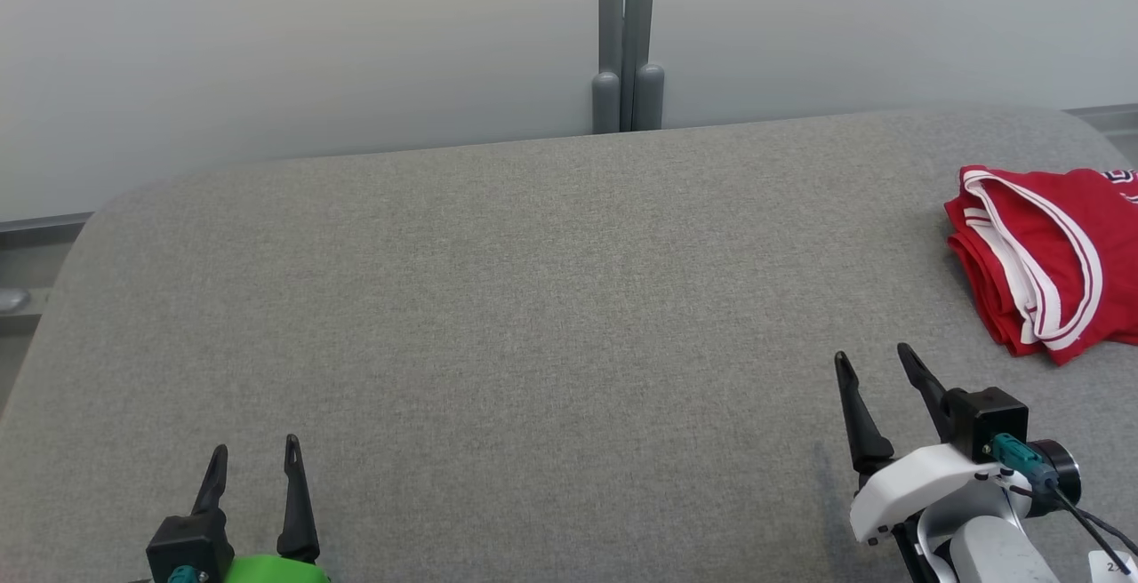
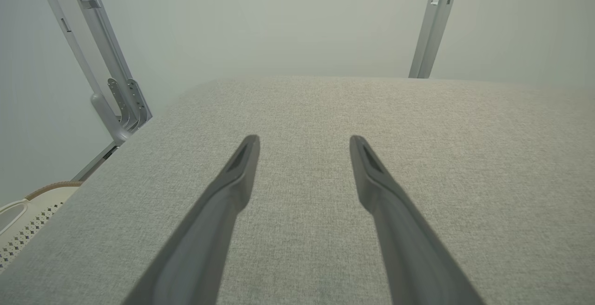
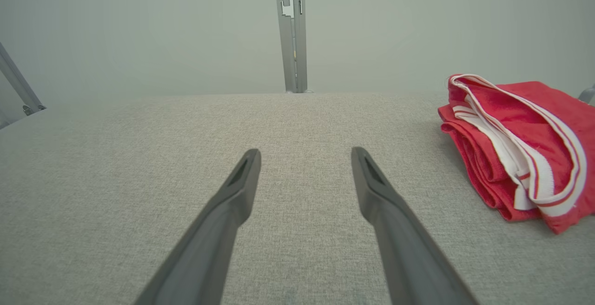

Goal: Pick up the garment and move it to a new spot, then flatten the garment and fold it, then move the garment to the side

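Observation:
A red garment [image 1: 1062, 254] with white trim lies folded in a stack at the right edge of the grey padded table [image 1: 533, 316]; the right wrist view has the same garment [image 3: 520, 147] at its right side. My right gripper [image 1: 876, 365] hovers open over the table, below and left of the garment, apart from it and holding nothing. Its fingers [image 3: 232, 198] point across bare fabric. My left gripper [image 1: 253, 454] stands open near the table's front left, empty. In the left wrist view its fingers [image 2: 237, 179] spread over plain grey cloth.
Pale wall panels run behind the table, joined by a grey metal post [image 1: 627, 41] at the middle. Another grey frame [image 2: 111, 96] stands off the table's left corner, with a perforated white basket [image 2: 23, 221] below it. The table's wide middle and left are bare grey fabric.

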